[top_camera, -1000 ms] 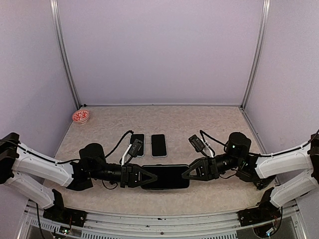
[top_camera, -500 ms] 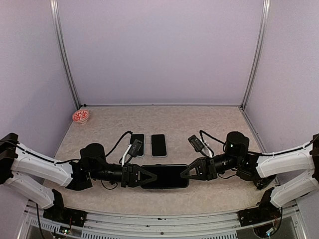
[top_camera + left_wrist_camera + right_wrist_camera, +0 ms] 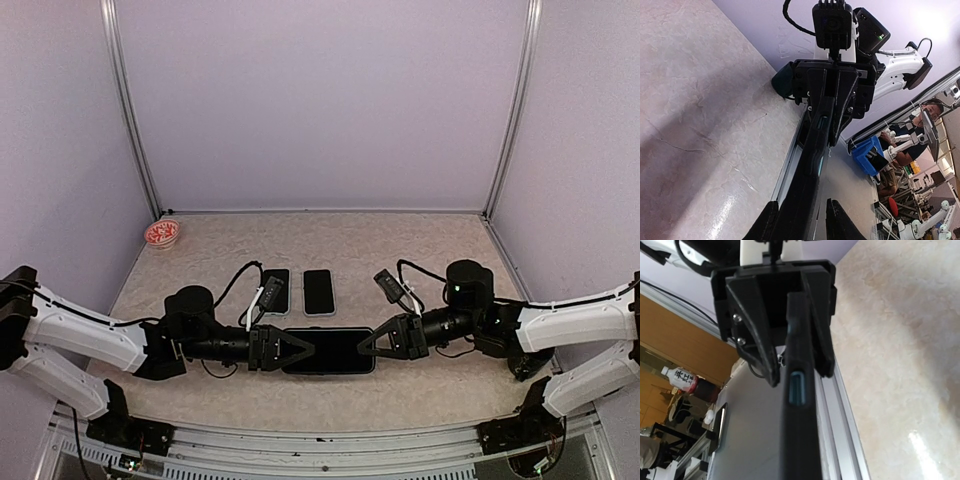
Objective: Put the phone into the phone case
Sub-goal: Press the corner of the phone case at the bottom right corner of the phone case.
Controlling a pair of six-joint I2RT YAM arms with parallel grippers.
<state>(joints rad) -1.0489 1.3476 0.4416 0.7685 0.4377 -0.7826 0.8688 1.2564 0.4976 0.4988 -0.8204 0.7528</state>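
Right gripper [image 3: 372, 345]: jaws clamped on one end of one black slab [image 3: 328, 352], left gripper's jaws open around the other end, near-centre of worktop [image 3: 400, 250]. Likely phone with case; seating cannot tell. Two smaller handsets [image 3: 318, 291] behind, apart

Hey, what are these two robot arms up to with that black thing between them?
The right arm holds one black phone between the two arms, lengthwise, at the near middle of the table. The left arm's fingers are open around its left end and the right arm's fingers clamp its right end. Whether it already sits in a case I cannot tell. Two smaller dark slabs, phones or cases, lie side by side just behind it, untouched.
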